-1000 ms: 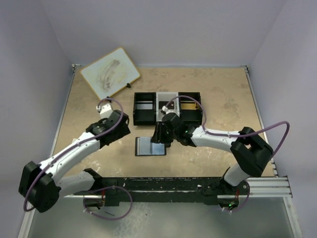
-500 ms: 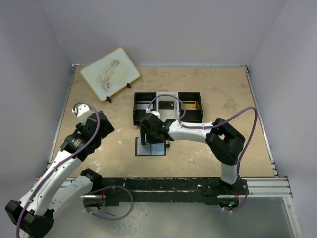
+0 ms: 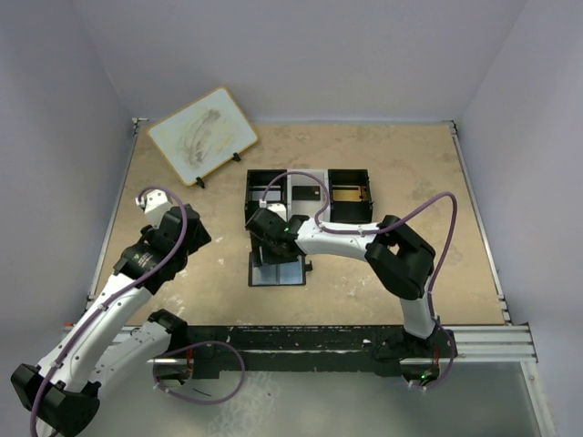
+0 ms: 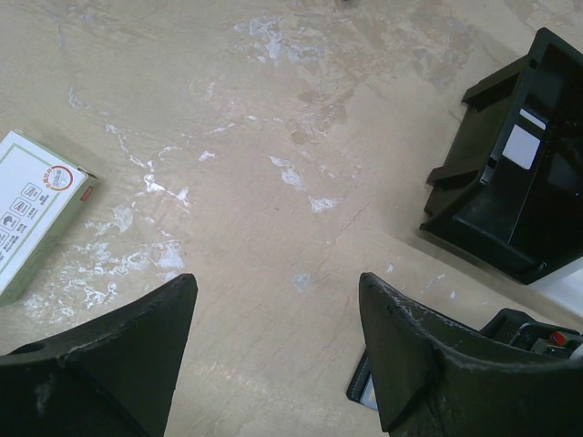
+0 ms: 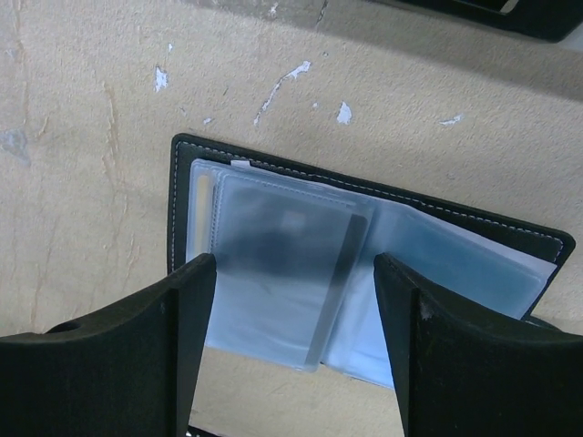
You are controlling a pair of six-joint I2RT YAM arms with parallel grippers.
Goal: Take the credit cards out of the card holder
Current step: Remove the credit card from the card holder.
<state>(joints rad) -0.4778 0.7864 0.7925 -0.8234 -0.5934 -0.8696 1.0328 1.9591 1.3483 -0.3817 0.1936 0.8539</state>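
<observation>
The card holder (image 3: 290, 275) lies open on the table, black outside with pale blue clear sleeves inside. In the right wrist view the card holder (image 5: 510, 238) fills the middle, and a pale grey credit card (image 5: 273, 273) with a dark stripe sits in the left sleeve. My right gripper (image 5: 296, 305) is open just above that sleeve, one finger on each side, holding nothing. In the top view the right gripper (image 3: 273, 241) is over the holder's far left part. My left gripper (image 4: 278, 305) is open and empty over bare table, left of the holder (image 4: 363, 393).
A black-and-white three-compartment tray (image 3: 351, 217) stands just behind the holder; it also shows in the left wrist view (image 4: 519, 182). A white-and-red little box (image 4: 36, 214) lies left of my left gripper. A whiteboard (image 3: 202, 135) leans at the back left.
My left arm has drawn back to the left, away from the holder. My right gripper has moved left over the holder's left half.
</observation>
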